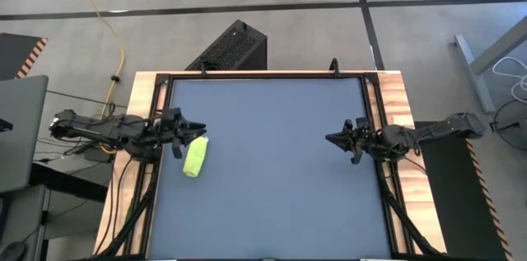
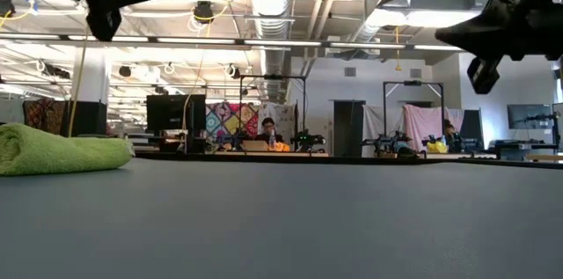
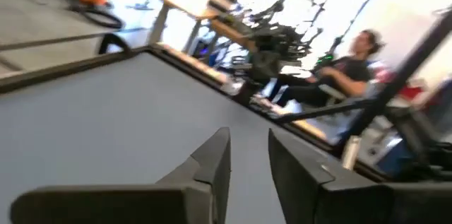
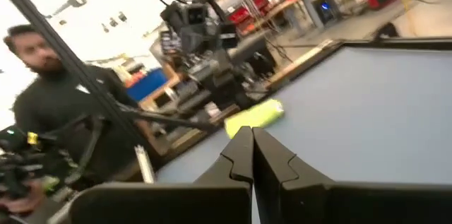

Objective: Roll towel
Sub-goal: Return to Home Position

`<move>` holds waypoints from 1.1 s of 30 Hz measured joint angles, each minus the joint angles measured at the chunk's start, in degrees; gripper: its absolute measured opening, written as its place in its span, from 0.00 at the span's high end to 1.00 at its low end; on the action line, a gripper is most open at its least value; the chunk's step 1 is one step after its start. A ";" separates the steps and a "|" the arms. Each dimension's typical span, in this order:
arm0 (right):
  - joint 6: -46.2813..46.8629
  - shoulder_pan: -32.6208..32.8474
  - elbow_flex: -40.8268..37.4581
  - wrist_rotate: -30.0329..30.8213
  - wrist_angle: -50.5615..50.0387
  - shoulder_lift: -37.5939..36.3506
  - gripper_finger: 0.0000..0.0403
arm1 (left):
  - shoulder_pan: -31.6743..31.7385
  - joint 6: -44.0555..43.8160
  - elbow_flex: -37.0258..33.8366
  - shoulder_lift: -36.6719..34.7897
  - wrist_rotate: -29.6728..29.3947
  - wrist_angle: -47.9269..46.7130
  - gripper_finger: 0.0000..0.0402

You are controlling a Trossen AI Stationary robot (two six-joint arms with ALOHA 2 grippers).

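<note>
The lime yellow-green towel (image 1: 195, 156) lies rolled up on the dark blue-grey table near its left edge; it also shows in the low view (image 2: 62, 151) and in the right wrist view (image 4: 256, 116). My left gripper (image 1: 198, 128) hangs above the table just beyond the roll's far end, its fingers (image 3: 248, 155) slightly apart and empty. My right gripper (image 1: 331, 138) hangs over the table's right side, shut and empty, its fingertips (image 4: 252, 139) together.
The table's wooden frame (image 1: 395, 104) runs along both sides, and a black box (image 1: 230, 47) stands on the floor behind the far edge. People sit at desks in the room beyond.
</note>
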 joint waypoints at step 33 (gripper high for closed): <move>-14.77 -16.54 0.12 -17.90 -18.88 -9.46 0.93 | -0.66 10.49 -20.62 -16.45 12.13 3.10 1.00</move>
